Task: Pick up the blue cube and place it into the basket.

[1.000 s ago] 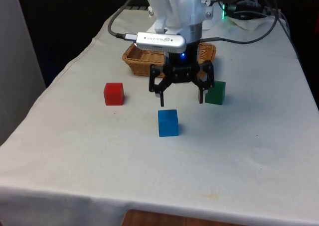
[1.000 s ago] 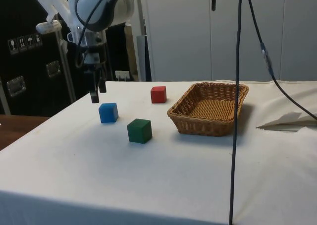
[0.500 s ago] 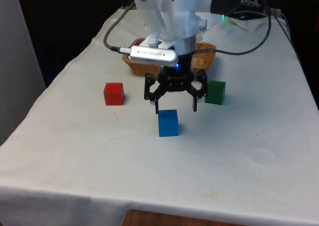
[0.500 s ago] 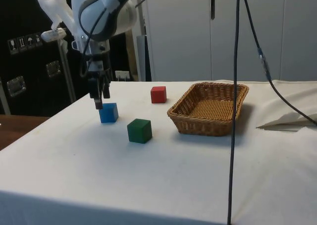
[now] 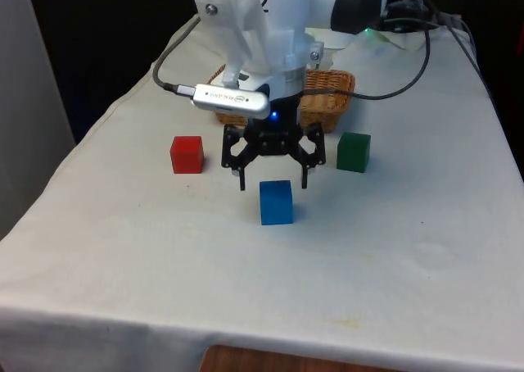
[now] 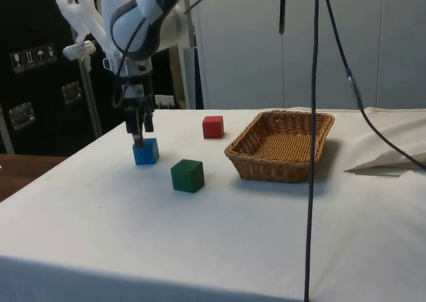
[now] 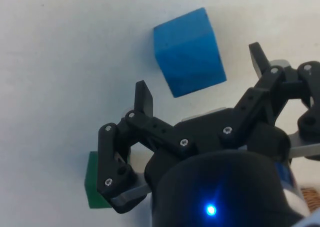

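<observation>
One blue cube (image 5: pixel 276 202) just below spread pincer (image 5: pixel 272 181)

The surface (image 5: pixel 123 249) under me is covered with a white cloth, slightly creased. Four things sit directly on it. The blue cube (image 5: pixel 276 201) lies near the middle. The red cube (image 5: pixel 187 154) sits toward the front view's left, well apart from the blue one. The green cube (image 5: pixel 354 151) rests toward the front view's right. The wicker basket (image 6: pixel 283 145) stands farther back, near the green cube, upright with its opening up.
</observation>
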You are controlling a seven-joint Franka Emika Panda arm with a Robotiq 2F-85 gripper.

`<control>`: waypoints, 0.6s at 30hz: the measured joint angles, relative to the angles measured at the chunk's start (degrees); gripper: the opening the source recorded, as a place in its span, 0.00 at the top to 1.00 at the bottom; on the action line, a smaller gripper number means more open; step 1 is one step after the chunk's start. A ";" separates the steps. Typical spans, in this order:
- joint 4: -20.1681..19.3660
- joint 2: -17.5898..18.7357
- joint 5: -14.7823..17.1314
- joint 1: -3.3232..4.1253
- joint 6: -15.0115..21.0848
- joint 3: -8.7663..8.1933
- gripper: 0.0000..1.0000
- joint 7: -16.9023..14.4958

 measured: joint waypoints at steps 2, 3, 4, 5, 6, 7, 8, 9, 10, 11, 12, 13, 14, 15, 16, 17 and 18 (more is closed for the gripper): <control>0.29 0.34 0.00 -0.06 0.00 -0.17 0.00 0.00; 0.34 0.46 0.00 -0.06 0.00 -0.23 0.00 0.00; 0.46 0.52 0.00 -0.06 0.00 -0.29 0.00 0.00; 0.52 0.52 0.00 0.00 0.00 -0.29 0.00 0.00; 0.52 0.52 0.00 0.00 0.00 -0.29 0.00 0.00; 0.57 0.52 0.00 0.06 0.00 -0.29 0.00 0.06; 0.57 0.52 0.00 0.06 -0.06 -0.29 0.00 0.06; 0.57 0.52 0.00 0.06 -0.06 -0.29 0.00 0.06; 0.57 0.52 0.00 0.06 -0.06 -0.29 0.00 0.06; 0.57 0.52 0.00 0.06 -0.06 -0.29 0.00 0.06; 0.57 0.52 0.00 0.06 -0.06 -0.29 0.00 0.06; 0.57 0.52 0.00 0.06 -0.06 -0.29 0.00 0.06; 0.57 0.52 0.00 0.06 -0.06 -0.29 0.00 0.06; 0.57 0.52 0.00 0.06 -0.06 -0.29 0.00 0.06; 0.57 0.52 0.00 0.06 -0.06 -0.29 0.00 0.06; 0.57 0.52 0.00 0.06 -0.06 -0.29 0.00 0.06; 0.57 0.52 0.00 0.06 -0.06 -0.29 0.00 0.06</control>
